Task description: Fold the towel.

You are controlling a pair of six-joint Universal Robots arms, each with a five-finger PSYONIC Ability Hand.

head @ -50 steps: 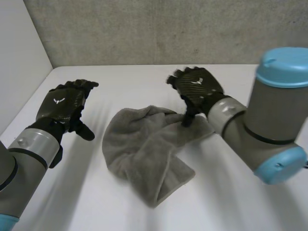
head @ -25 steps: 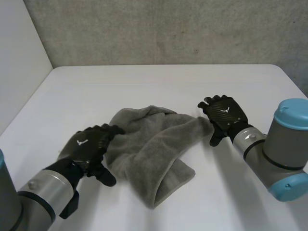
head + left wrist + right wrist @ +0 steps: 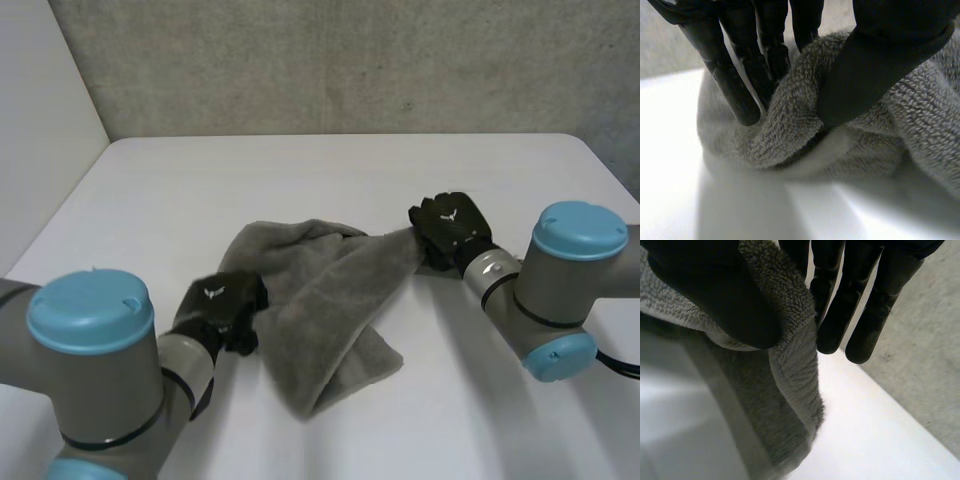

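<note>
Nearest to me, the left hand (image 3: 222, 305) has closed in on the near-left edge of the grey towel (image 3: 325, 300). Half a second ago it was only brushing that edge. Seen from its wrist, its thumb presses a bunched fold of cloth against the fingers, so it has the towel in a pinch.

The towel lies crumpled in the middle of the white desk (image 3: 300, 170), as a rumpled band running from the near end towards the far right.

Further back is the right hand (image 3: 450, 228), which was just beside the cloth a moment ago. It now sits on the towel's far-right corner, with its thumb over the hem and its fingers behind, pinching it.

With both ends held, I judge the grasping step done and the towel ready to be lifted or spread out.

Count: one towel, two hands, two arms, one desk.
</note>
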